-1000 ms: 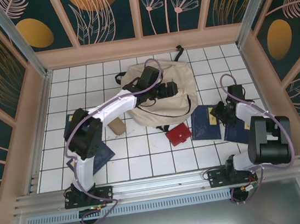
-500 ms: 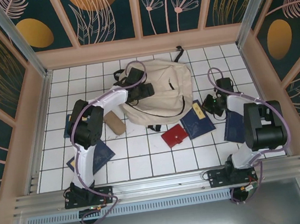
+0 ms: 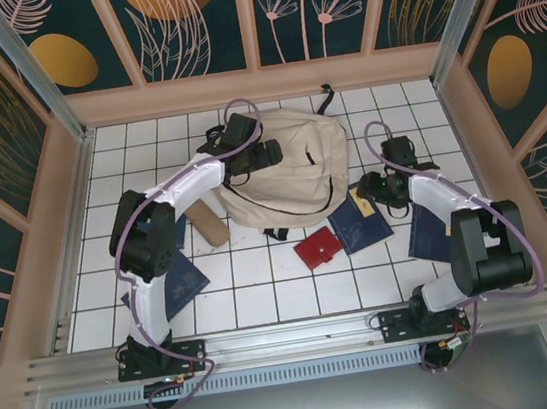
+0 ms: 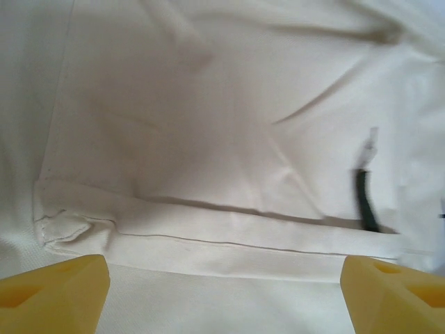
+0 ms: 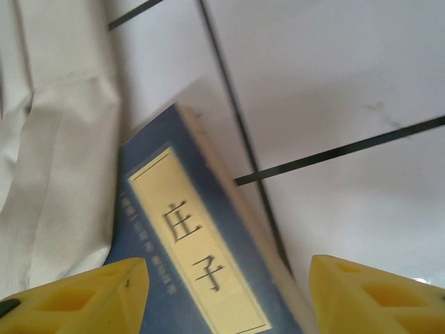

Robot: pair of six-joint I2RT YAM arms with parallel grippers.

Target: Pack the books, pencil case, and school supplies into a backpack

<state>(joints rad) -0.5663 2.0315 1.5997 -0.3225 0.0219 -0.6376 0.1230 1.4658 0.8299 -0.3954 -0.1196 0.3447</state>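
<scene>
A cream-beige backpack [image 3: 300, 176] lies flat toward the far side of a white tiled table [image 3: 265, 296], with black straps showing at its edges. The left gripper [image 3: 262, 154] hangs over the backpack's upper left part. In the left wrist view its jaws are released and hold nothing. The yellow fingertips [image 4: 52, 292] stand wide apart above bare cream fabric, a folded seam and a short dark zip line.

The right gripper [image 3: 374, 189] is just beside the backpack's right edge, over a navy-blue book [image 3: 362, 225] whose corner meets the backpack's lower right side. In the right wrist view these jaws are also spread. One yellow fingertip [image 5: 379, 296] sits to each side of the book's pale yellow label, which carries dark characters. Whether either fingertip touches the cover cannot be told.

A small red square case [image 3: 320, 248] lies just below the backpack, close beside that book's left edge. A second navy book [image 3: 427, 237] lies farther to the backpack's right, near the right arm. A third navy book [image 3: 178, 286] lies well below and left of the backpack, partly under the left arm. The tan-brown pencil case [image 3: 212, 230] rests just off the backpack's lower left edge. All of these items lie outside the backpack.
</scene>
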